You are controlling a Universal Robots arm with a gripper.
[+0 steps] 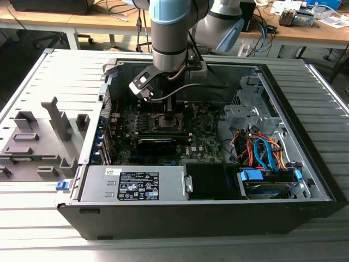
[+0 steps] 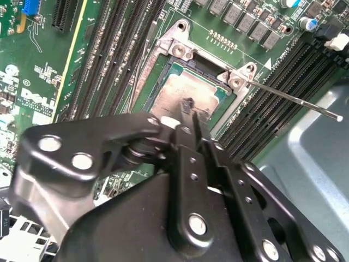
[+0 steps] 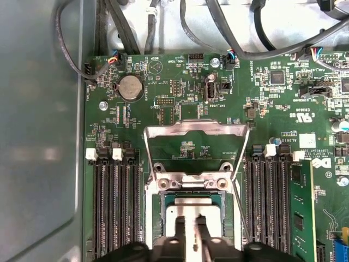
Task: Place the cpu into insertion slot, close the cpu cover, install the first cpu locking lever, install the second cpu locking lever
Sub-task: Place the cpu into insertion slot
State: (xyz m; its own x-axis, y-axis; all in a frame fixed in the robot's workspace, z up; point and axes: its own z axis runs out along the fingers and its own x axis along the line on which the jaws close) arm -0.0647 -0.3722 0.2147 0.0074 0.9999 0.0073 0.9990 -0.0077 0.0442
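The cpu [image 3: 193, 206] lies flat in the insertion slot [image 3: 157, 210], its silvery top showing in both wrist views. The cpu cover [image 3: 193, 129] is swung open, a thin metal frame reaching away from the slot over the green board. My gripper [image 3: 191, 221] hangs right over the chip with its two black fingers drawn close together and nothing between them. In the second wrist view the fingertips [image 2: 188, 105] rest at the cpu [image 2: 185, 87]. One thin locking lever [image 2: 297, 101] sticks out sideways from the slot. In the exterior view the gripper [image 1: 163, 108] reaches down into the case.
Black memory slots [image 3: 112, 207] flank the socket on both sides. The open computer case [image 1: 305, 180] has a power supply [image 1: 136, 183] at the front, a drive bay with blue and orange cables [image 1: 264, 153], and a grey fixture [image 1: 38, 142] on the exterior view's left.
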